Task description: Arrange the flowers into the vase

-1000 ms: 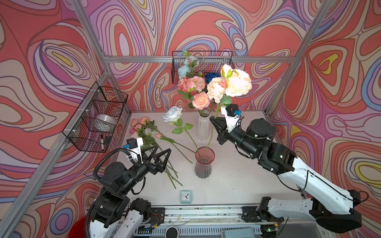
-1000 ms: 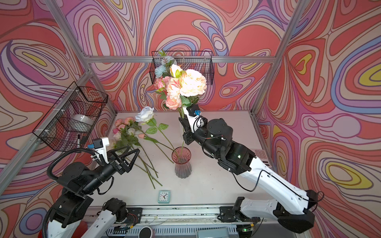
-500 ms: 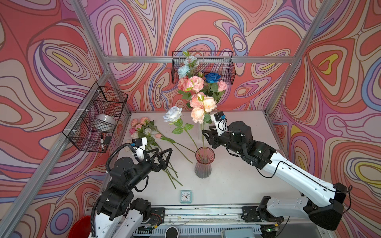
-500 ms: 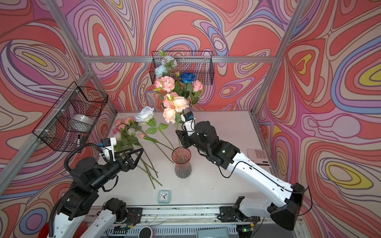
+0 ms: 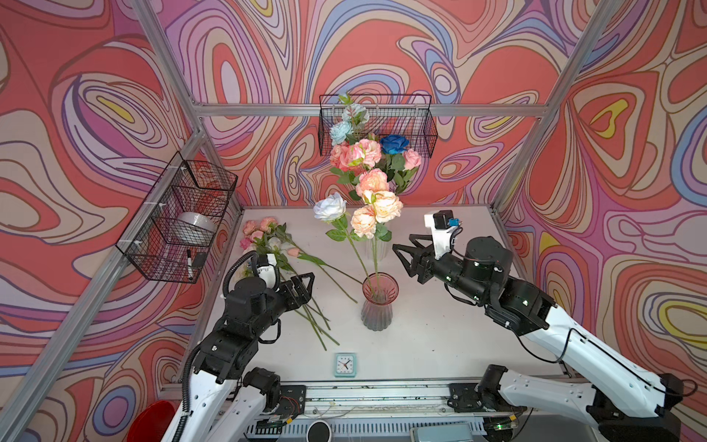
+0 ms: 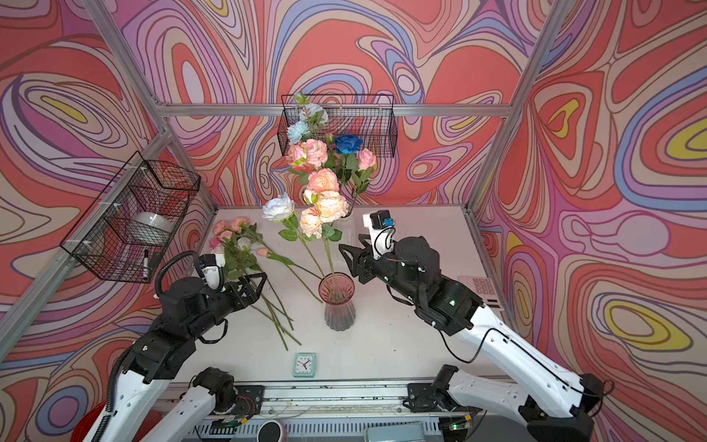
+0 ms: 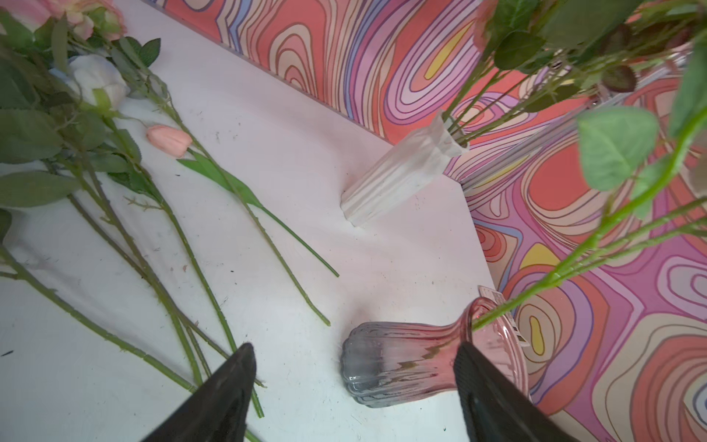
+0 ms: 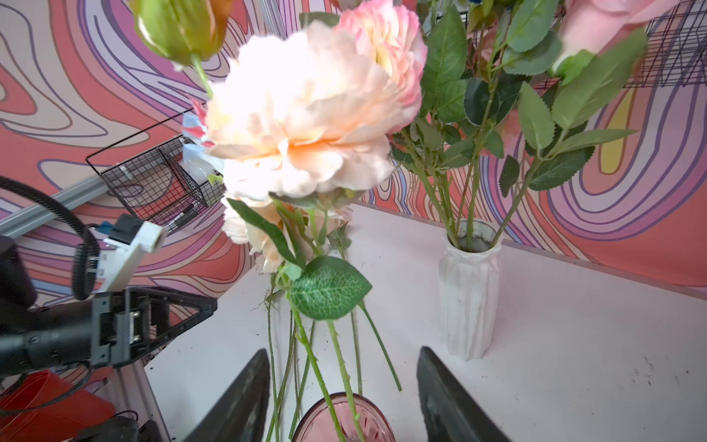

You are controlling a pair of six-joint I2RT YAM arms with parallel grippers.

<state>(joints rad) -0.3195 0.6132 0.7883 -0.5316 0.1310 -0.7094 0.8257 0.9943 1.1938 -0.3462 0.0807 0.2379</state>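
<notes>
Your right gripper (image 5: 402,242) hung beside the pink glass vase (image 5: 378,306), jaws well apart and nothing between them, fingertips just to the right of the stems rising out of the vase mouth. In that vase, at the middle of the table (image 5: 440,336), you had the peach roses (image 5: 384,208) and the white rose (image 5: 329,206), stems leaning up and back, the white one tilted off to the left. In the right wrist view the big peach bloom filled the frame, and the stems ran down into the pink rim between the two open fingers, touching neither.

Over on the other side, your left gripper (image 5: 306,289) was open too, wide, holding nothing. It was poised well above the lower ends of the loose flowers (image 5: 267,239), which lay flat on the table with their heads toward the back left corner. It was not touching those stems.

Behind the pink vase stood the white ribbed vase (image 8: 469,291), upright, packed with pink roses (image 5: 359,153), pale blue roses (image 5: 340,132) and the deep blue rose (image 5: 394,143). A small clock (image 5: 345,364) lay near the front edge.
</notes>
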